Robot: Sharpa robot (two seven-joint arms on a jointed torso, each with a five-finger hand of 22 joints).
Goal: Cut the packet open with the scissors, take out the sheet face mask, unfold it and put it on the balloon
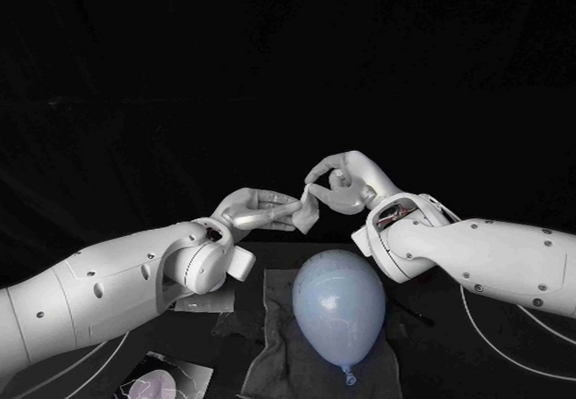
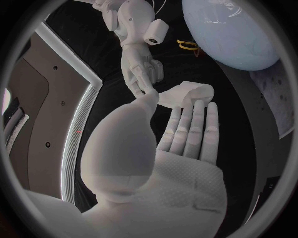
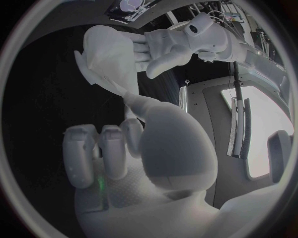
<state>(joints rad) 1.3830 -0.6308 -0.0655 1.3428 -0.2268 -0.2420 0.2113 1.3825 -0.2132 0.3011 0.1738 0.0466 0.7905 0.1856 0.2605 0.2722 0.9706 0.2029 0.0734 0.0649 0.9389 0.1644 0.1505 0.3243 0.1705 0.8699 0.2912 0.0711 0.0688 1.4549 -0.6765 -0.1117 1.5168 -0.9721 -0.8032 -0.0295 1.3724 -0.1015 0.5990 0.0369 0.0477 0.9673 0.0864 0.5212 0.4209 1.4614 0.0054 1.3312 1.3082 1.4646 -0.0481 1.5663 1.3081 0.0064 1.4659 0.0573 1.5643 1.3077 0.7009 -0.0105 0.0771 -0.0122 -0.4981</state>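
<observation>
Both hands are raised above the pale blue balloon (image 1: 339,310), with the sheet face mask (image 1: 308,209) between them, a white, crumpled, folded strip. The left hand (image 1: 253,209), still partly open, has one end against its thumb and fingers, and the right hand (image 1: 344,182) pinches the other.

Head cam: we look down on the table (image 1: 433,370), mid range. Wrist cams: close behind each palm, facing one another. All share the sheet mask (image 1: 309,212) between left hand (image 1: 253,209) and right hand (image 1: 344,182).

Black table (image 1: 462,373) bears a grey cloth (image 1: 271,368) and packet (image 1: 162,386).
</observation>
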